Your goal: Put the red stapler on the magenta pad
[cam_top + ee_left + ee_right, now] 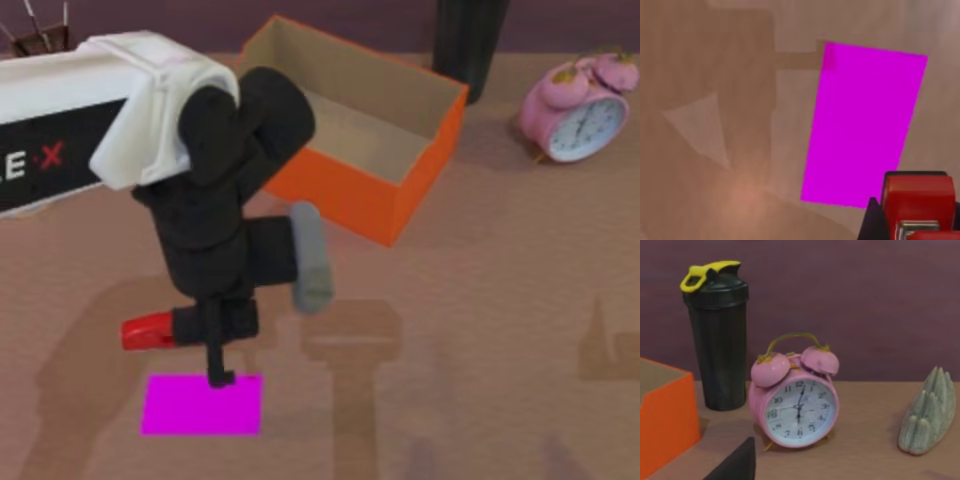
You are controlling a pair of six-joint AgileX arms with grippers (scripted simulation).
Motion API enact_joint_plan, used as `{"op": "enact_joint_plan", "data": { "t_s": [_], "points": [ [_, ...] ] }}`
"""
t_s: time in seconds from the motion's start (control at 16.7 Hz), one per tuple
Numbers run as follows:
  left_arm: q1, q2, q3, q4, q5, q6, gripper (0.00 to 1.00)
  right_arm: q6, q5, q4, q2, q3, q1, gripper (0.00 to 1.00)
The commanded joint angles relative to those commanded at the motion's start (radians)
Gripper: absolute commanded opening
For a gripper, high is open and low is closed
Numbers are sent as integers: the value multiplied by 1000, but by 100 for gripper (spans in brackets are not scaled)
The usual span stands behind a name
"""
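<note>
Clamping the stapler point(148, 331), the left gripper point(214, 345) hangs just behind the pad point(202, 404), its fingers closed on the red body, whose free end sticks out to the table's left. One finger point(220, 372) reaches down over the pad's far edge; whether the stapler is clear of the table cannot be told. In the left wrist view the stapler point(919, 202) sits between the fingers, with the pad point(862, 125) ahead of them. Behind the arm stands an orange box point(400, 190); a pink clock point(798, 407), a black shaker point(719, 340) and a grey-green ridged object point(930, 415) lie further right. The right gripper is out of sight in the top view.
</note>
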Motion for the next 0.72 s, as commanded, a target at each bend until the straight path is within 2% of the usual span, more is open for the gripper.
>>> {"op": "enact_joint_plan", "data": {
  "t_s": [0.18, 0.48, 0.72],
  "points": [
    [-49, -2, 16, -3, -2, 63, 0, 0, 0, 0, 0, 0, 0, 100],
    [-46, -3, 11, 2, -3, 65, 0, 0, 0, 0, 0, 0, 0, 100],
    [-30, 26, -72, 112, -2, 82, 0, 0, 0, 0, 0, 0, 0, 100]
  ]
}}
